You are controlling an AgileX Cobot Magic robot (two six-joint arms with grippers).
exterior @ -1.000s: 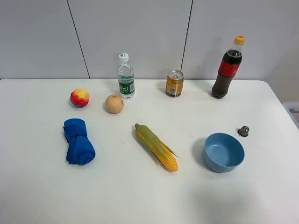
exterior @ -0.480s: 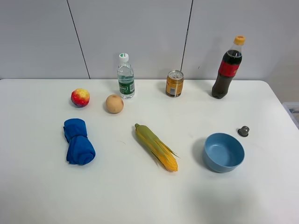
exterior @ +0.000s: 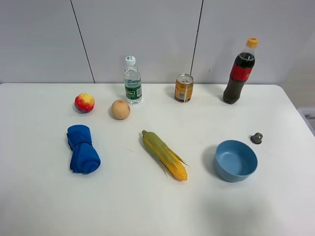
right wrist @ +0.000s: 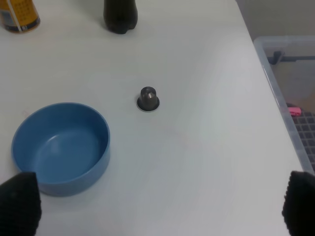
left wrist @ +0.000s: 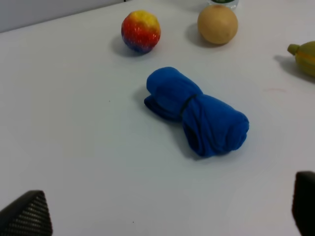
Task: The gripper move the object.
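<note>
- White table [exterior: 147,206] carried everything; neither arm showed in the high view.
- Left gripper [left wrist: 162,216]: black fingertips wide apart, holding nothing, above bare tabletop.
- Rolled blue cloth [left wrist: 199,113] lay just ahead of it.
- Mottled red-yellow-purple ball [left wrist: 141,31] sat beyond the cloth, beside the plain tan ball [left wrist: 217,23], not touching.
- Right gripper [right wrist: 162,206]: tips also spread, empty.

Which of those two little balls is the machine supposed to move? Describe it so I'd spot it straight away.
Start at the clear plastic water bottle with the green label at the back of the white table. Two small balls lie just left of it. The one to move is the farther-left mottled red, yellow and blue ball, not the plain tan-orange ball beside it.
</note>
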